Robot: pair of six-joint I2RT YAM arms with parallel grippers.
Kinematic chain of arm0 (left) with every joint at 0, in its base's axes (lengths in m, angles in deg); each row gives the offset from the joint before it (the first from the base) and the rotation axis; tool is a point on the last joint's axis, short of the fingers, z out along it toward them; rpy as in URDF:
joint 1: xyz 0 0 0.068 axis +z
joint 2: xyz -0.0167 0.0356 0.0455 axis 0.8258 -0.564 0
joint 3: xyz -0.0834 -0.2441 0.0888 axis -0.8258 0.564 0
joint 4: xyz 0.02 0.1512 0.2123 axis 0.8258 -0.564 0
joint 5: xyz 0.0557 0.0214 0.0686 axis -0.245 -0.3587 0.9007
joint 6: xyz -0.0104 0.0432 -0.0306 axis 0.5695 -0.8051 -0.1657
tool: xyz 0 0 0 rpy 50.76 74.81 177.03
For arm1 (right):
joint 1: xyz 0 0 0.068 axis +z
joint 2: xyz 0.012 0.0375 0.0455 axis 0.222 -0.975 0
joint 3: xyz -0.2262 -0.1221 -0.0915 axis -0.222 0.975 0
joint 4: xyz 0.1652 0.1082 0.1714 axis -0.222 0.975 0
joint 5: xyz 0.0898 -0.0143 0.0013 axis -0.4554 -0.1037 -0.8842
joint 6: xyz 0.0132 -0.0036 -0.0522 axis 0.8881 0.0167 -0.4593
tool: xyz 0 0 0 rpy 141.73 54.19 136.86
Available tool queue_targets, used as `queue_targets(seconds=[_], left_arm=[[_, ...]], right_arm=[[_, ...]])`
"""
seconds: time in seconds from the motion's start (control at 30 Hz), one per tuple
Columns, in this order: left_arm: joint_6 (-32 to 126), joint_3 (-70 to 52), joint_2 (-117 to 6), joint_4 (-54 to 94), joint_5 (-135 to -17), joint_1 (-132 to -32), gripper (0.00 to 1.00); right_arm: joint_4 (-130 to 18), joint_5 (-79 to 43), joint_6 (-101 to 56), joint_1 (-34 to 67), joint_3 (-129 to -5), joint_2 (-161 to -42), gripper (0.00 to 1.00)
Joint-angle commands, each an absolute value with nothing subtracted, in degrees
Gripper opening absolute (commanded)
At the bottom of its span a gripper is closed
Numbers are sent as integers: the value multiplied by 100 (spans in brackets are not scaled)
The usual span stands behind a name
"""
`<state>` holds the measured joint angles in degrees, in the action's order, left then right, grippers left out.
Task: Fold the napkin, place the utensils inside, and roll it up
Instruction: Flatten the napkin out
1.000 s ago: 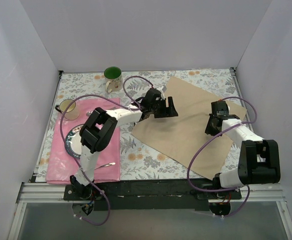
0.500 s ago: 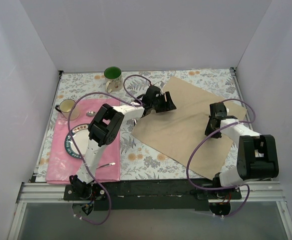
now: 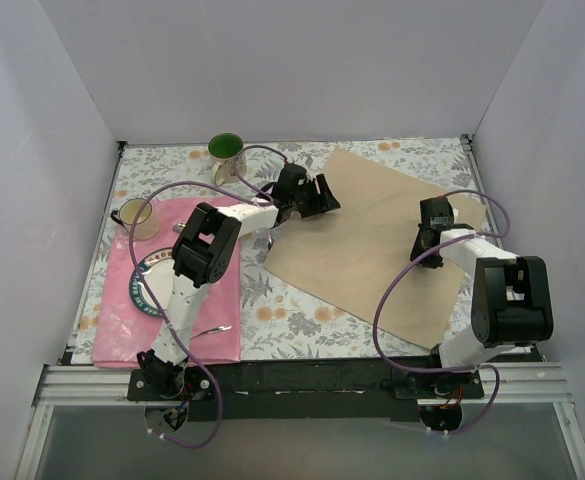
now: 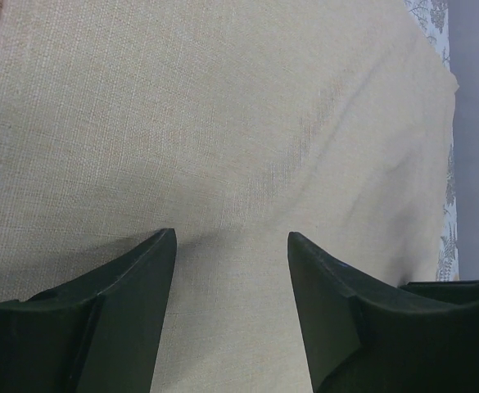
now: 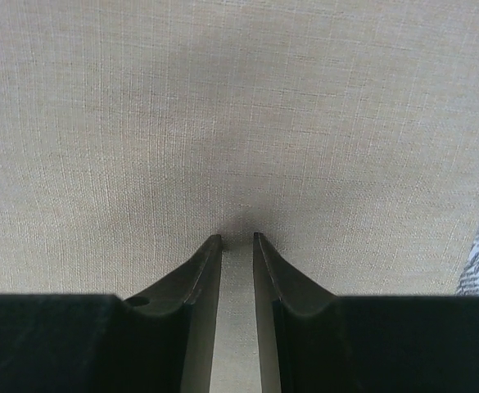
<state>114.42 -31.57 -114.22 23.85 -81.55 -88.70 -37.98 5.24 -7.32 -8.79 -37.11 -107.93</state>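
Napkin was spread flat beneath both grippers, the left gripper being held with jaws apart and tips on the cloth, while the right gripper was narrowed onto a small pucker of it.

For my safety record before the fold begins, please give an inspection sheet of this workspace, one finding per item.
Surface: floral tablecloth, flat.
Job's things: napkin spread out, unfolded; one utensil on the placemat's near edge.
Clutter: plate, green mug, small cup.
Pincers: left pincer open over the napkin; right pincer narrow, seemingly pinching it.
Cables: purple cables loop above the table.
Surroundings: plain walls; nothing else seen.
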Motion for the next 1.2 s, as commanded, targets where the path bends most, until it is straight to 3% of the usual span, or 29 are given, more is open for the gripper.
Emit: queue_targets(seconds=[0.0,0.4,0.57,0.77,0.97,1.03,1.17], left_arm=[[11228,-2897,-11279,1941,-7900,-8705,57],[11553,-1675,-10102,1695,-7426,-8783,54],[11158,-1796,-9688,1757,-7162,-8898,59],[10964,-2956,-10381,1748,-7319,-8889,61],[10964,-3853,-11382,2441,-7759,-8827,61],[10964,-4020,-11551,2556,-7803,-8775,58],[10999,-3951,-11683,2977,-7821,-8678,54]], right_arm=[[-3736,996,-975,-1063,-4010,-11440,31],[-3377,1735,-2022,-1406,-5909,-13154,40],[-3340,1235,-1970,-1336,-5849,-12498,43],[-2972,655,-1750,-1318,-5690,-11723,45],[-3217,180,-1521,-1318,-4961,-11257,38],[-3288,92,-1477,-1318,-4751,-11151,30],[-3384,425,-1381,-1318,-4408,-10765,24]])
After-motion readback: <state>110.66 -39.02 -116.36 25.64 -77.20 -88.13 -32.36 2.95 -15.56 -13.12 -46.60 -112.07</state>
